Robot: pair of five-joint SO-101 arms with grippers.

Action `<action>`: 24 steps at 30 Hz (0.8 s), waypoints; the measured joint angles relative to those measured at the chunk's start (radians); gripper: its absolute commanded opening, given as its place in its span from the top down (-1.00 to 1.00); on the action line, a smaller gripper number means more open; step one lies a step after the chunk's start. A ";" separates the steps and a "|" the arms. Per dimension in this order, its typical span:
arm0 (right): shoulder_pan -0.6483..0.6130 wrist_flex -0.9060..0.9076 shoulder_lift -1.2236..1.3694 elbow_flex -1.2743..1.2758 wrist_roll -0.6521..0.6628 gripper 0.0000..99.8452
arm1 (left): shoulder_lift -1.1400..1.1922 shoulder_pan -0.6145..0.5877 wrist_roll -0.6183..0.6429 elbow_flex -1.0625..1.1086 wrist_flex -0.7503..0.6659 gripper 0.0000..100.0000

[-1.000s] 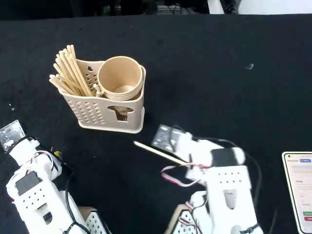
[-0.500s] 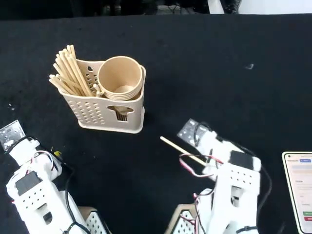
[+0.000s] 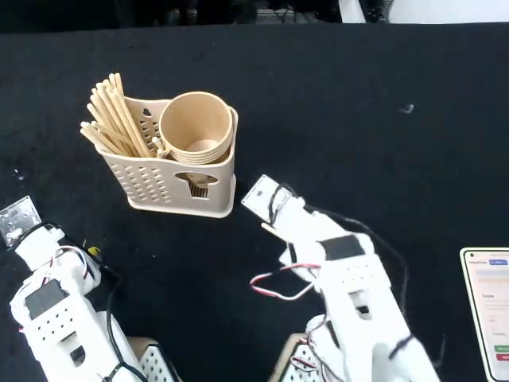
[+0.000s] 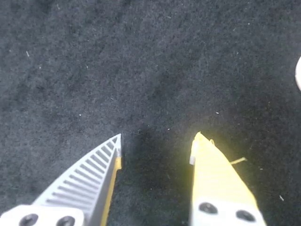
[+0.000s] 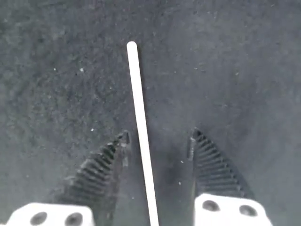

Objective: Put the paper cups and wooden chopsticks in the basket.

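Right gripper [image 5: 160, 133]: fingers apart, one on each side of a loose chopstick [image 5: 139, 117] and not clamped on it; the stick runs closer to one finger than to the other.
Left gripper [image 4: 157, 135]: fingers apart, with bare cloth between them; their bases are cut off at the picture's edge.
Table [image 3: 358, 95]: covered in black cloth, running out of the high view on every side but the far one.
Right arm [image 3: 350, 286]: white, with its wrist just beside the basket's near corner; in the high view the wrist hides the fingers.
Left arm [image 3: 48, 302]: white, low at the near edge and well apart from the basket; its base is cut off.
Basket [image 3: 171, 187]: cream, perforated, standing upright on the cloth.
Paper cups [image 3: 196, 123]: nested in a stack inside the basket, at the end nearer the right arm. How many there are cannot be told; only the top rims and a slot in the wall show them.
Chopstick bundle [image 3: 111, 111]: standing in the basket's other end and leaning outward; the lower ends are hidden by the wall.
Loose chopstick, position: on the cloth just beside the basket, outside it. One end shows in the right wrist view and the other is cut off at the frame edge. From above only a short bit shows by the wrist.
Screen device [image 3: 487, 310]: at the table's edge, partly cut off.
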 measured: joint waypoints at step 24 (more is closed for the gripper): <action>0.147 0.273 0.276 -0.434 -0.023 0.98 | 0.000 0.000 0.000 0.000 0.000 0.52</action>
